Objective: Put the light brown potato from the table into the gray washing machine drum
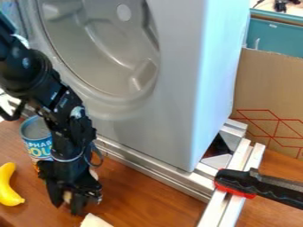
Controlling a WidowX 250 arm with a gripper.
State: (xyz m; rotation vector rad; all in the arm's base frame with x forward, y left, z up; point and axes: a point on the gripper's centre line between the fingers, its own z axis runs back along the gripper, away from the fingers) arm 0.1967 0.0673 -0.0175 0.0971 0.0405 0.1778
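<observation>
gripper low over the wood table, near the soup can — you can't tell whether it's open or closed. tan thing is at its lower end, mostly hidden. likely light, maybe firm; you'd do best gripping its middle — gently, shape unclear.

Large yellow lettering marks the blue label of a can.

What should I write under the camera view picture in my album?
The robot's black hand hangs low over the table, near a yellow banana and blue can.
</observation>
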